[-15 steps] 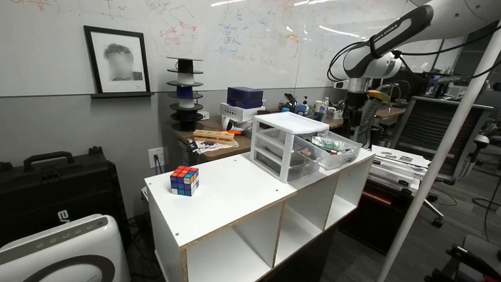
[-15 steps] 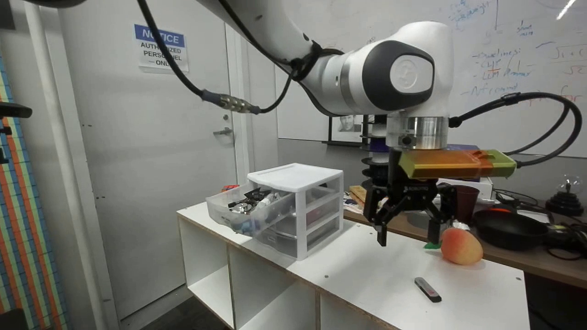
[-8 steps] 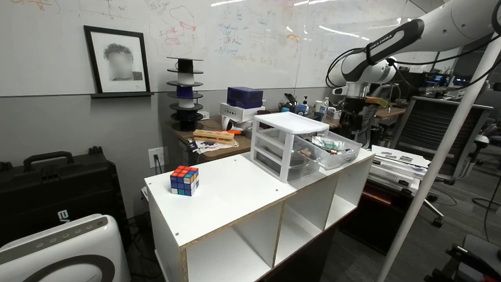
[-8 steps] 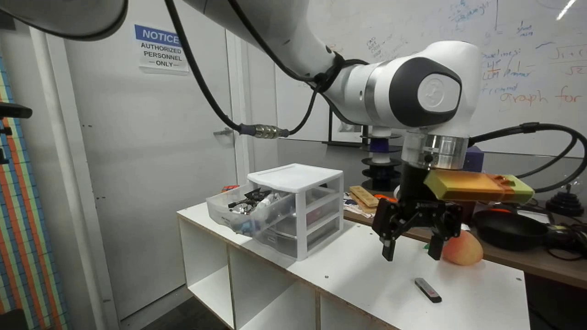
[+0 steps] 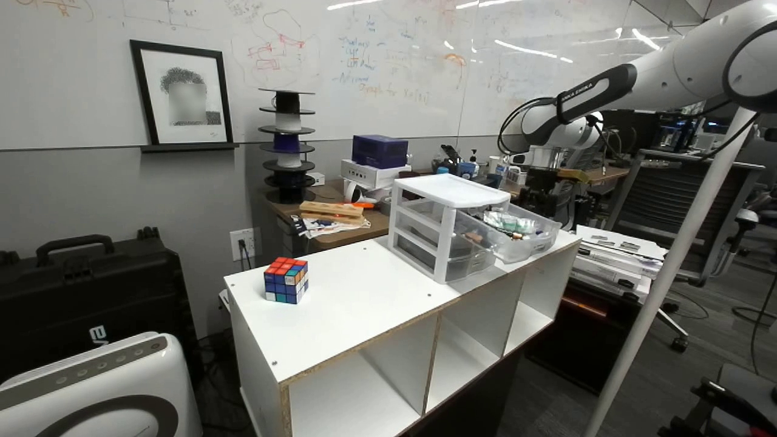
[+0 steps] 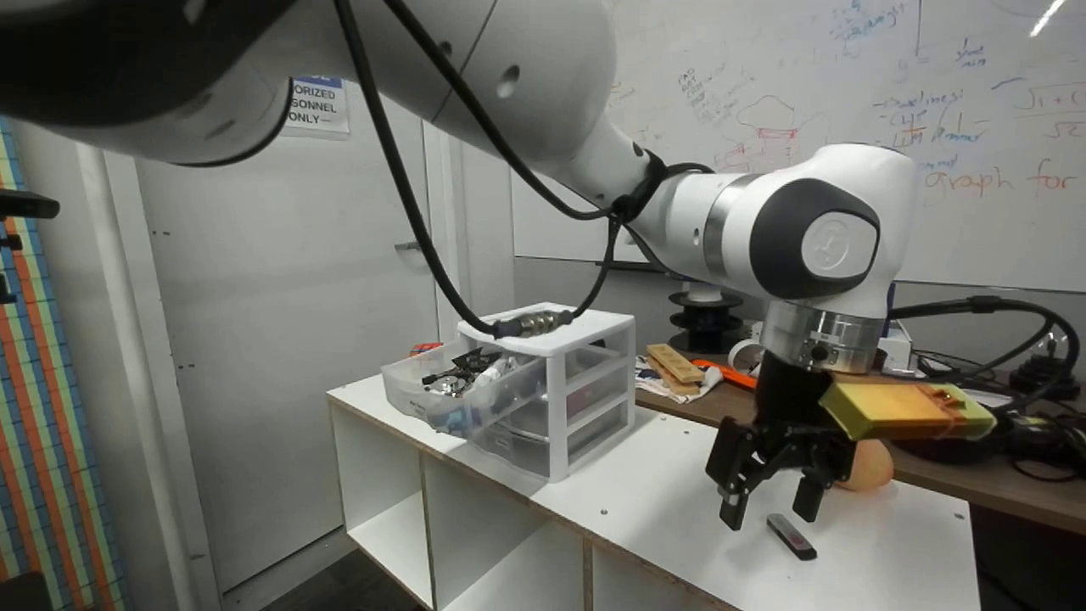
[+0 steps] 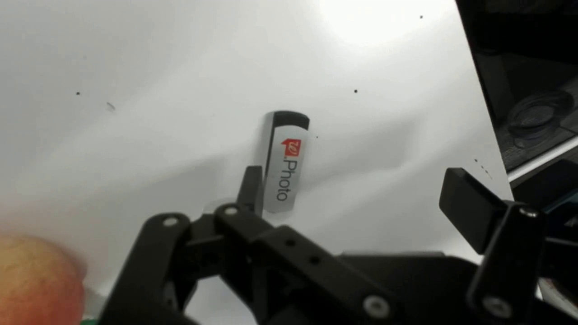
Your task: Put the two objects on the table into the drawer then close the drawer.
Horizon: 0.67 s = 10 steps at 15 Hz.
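Stick (image 7: 286,162) marked "Photo", grey with black end, lies flat on the white tabletop (image 6: 645,509), right by the gripper (image 6: 769,509). Fingers (image 7: 467,205) spread wide, released. Arm (image 6: 560,102) enters upper left in an exterior view, forearm slanting down to the right, wrist bent so the gripper points down, leaning slightly; tips low over the surface, exact height hard to tell. Wrist view: left-side finger hides a bit of the stick's edge, contact unclear; right-side finger well apart from it. In an exterior view the gripper is a dark shape beyond the drawer unit (image 5: 452,190).

Edges: wrist view has a tabletop edge down the right, dark floor (image 7: 533,74) past it. White surface spans stick to that edge; right-side finger sits over this strip, near the edge in frame. Peach (image 6: 870,467) partly hidden behind the gripper, beside the edge facing the brown desk (image 6: 976,479). More white surface between stick and drawer unit. Top drawer (image 6: 411,403) pulled out, small items (image 6: 462,373) inside, front near the tabletop's cubby-side edge. Arm's cable connector (image 6: 534,323) overlaps the unit's top in view; touching or not, can't tell.
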{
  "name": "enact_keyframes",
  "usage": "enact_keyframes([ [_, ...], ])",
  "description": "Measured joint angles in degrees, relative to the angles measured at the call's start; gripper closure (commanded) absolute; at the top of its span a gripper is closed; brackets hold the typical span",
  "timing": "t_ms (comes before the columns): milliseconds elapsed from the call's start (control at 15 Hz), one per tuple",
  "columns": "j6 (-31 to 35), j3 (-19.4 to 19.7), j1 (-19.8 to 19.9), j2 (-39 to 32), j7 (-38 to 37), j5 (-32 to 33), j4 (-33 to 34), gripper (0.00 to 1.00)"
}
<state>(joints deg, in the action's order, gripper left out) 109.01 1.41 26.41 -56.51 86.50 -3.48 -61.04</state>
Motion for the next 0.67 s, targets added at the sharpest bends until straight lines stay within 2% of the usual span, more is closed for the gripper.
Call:
enact_keyframes([
  [200, -1.0, 0.0, 0.0, -3.9, 1.8, 0.3, 5.2, 0.0],
  [267, -1.3, 0.0, 0.0, -4.8, 2.2, 0.3, 6.8, 0.1],
  [333, -1.6, 0.0, 0.0, -5.6, 2.6, 0.4, 8.1, 0.26],
  [667, -4.1, 0.1, -0.1, -7.9, 3.9, 1.0, 13.1, 0.65],
])
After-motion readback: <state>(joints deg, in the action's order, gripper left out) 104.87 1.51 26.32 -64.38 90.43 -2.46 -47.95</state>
